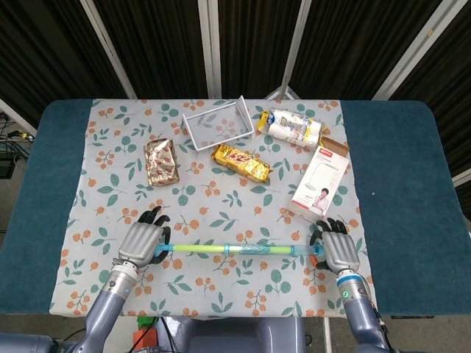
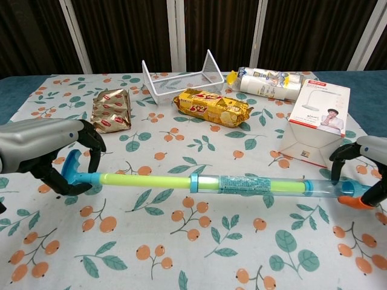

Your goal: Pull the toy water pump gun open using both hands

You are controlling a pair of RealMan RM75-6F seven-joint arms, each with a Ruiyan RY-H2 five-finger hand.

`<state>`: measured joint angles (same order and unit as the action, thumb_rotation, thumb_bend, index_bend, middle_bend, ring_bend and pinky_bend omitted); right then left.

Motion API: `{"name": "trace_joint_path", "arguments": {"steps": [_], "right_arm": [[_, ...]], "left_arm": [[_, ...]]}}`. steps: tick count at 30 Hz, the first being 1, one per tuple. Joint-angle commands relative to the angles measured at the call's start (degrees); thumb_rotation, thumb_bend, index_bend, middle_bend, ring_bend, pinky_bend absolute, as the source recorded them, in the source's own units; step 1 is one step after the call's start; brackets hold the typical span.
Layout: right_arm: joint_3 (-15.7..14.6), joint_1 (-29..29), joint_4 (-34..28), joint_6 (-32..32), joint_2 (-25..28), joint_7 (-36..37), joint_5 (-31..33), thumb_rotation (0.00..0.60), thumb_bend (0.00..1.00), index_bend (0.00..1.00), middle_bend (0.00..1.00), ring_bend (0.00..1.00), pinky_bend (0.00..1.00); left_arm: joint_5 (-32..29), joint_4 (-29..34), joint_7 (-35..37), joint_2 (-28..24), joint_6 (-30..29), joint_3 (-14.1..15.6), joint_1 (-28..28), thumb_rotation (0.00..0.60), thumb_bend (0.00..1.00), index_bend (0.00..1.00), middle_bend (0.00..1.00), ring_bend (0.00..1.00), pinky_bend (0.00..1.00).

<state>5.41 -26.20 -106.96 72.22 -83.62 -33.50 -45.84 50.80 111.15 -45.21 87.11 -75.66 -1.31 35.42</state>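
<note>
Head view, pump: toy water pump gun [image 1: 232, 250] lay across the near part of the floral cloth [image 1: 221, 184], well in front of the gold biscuit pack [image 1: 242, 162]; we judged its long axis to run side to side, from one hand to the other.
Head view, left hand: our left hand [image 1: 141, 243] was wrapped around the blue handle end, far to the left of the biscuit pack and nearer us.
Head view, right hand: our right hand [image 1: 337, 250] was clasped on the orange-tipped end, just in front of the white product box [image 1: 321, 180].
Chest view, pump: green rod showed long between the blue handle and the clear barrel, so we judged the pump partly drawn out.
Chest view, hands: left hand [image 2: 51, 154] clenched the handle; right hand [image 2: 363, 175], partly cut off at the edge, curled over the barrel end.
Coming move: each hand sat at its own end, neither nearer the middle, so any further pull would run straight outward along that axis.
</note>
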Motion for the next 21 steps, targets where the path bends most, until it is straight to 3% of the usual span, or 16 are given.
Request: {"name": "trace_joint_path", "arguments": {"steps": [1,21], "right_arm": [[0.17,-0.03,0.1,0.03,0.24,-0.01,0.21,0.6,0.37,0.62,0.08,0.0,0.0],[1.31,-0.21,0.66,0.02,2.85,0.26,1.87,0.6,0.37,0.62,0.08,0.0,0.0]], "left_arm": [[0.33,0.09,0.6,-0.84,0.21,0.2,-0.41,0.6,0.52,0.67,0.21,0.03,0.12],[2.21,-0.95,5.42,-6.76,2.07,0.86,-2.97,0.6,0.53,0.68,0.21,0.03,0.12]]}}
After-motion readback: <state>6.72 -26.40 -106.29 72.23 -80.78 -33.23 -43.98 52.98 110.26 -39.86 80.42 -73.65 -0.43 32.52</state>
